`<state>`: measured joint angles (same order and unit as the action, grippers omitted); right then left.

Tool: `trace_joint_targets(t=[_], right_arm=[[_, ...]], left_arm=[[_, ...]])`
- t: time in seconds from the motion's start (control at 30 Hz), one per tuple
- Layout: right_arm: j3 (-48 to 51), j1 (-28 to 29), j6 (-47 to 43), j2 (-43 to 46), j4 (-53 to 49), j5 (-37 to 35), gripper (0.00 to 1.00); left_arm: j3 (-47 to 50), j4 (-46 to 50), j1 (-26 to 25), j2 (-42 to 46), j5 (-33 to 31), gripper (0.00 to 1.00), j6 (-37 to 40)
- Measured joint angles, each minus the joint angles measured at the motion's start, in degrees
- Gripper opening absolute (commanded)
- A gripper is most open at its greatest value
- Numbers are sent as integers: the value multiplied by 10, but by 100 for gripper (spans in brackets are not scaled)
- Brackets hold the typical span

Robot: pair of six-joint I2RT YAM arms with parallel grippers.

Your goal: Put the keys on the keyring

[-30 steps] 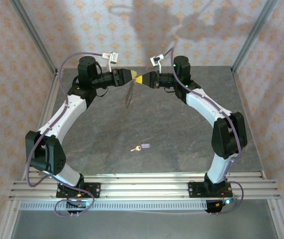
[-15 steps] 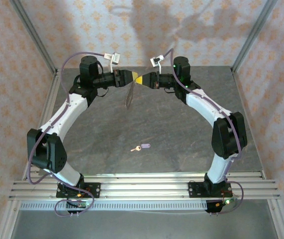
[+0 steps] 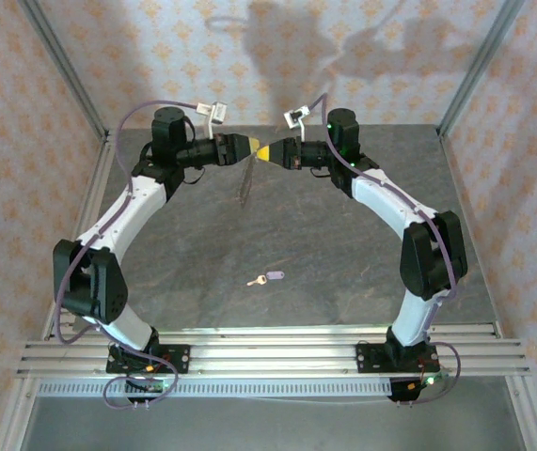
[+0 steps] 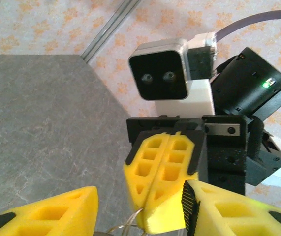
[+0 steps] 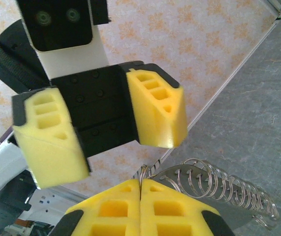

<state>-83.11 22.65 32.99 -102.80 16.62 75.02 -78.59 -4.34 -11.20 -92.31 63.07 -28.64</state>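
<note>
I have the right gripper (image 5: 140, 184) pinched fully closed on the top edge of the thin oval wire keyring with a fringe of small loops along 1 side (image 5: 219, 189). The ring hangs in the air beneath the fingertips, high over the dark grey stone-patterned table (image 3: 343, 263). The left gripper (image 3: 246, 149) faces it nose to nose, its 2 yellow foam fingers spread wide either side of the right fingertips and gripping nothing. The tiny key with the round brass head and short brass blade (image 3: 269, 278) lies flat on the table towards the near edge, well apart from both grippers and not yet on the ring.

As I judge it, the right arm should be the holder and the left the fetcher. I would draw the left straight back before lowering it, so its fingers do not snag the loops. Then I would come down low over the key and pinch it so the hole end is left free. The hole itself is too small to make out.

I can read no brand, label or writing anywhere; the only marking is a green indicator light (image 4: 265, 83) on the right wrist.
</note>
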Motion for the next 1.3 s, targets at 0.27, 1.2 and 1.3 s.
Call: trace_joint_targets(t=[0.27, 1.2, 1.3], right_arm=[[5, -4, 1, 0, 6, -2, 0], [32, -17, 20, 4, 53, 0, 0], [33, -17, 23, 7, 53, -5, 27]], left_arm=[[0, 11, -5, -10, 22, 40, 10], [-30, 118, -26, -10, 23, 0, 96], [-41, 137, -26, -11, 21, 0, 108]])
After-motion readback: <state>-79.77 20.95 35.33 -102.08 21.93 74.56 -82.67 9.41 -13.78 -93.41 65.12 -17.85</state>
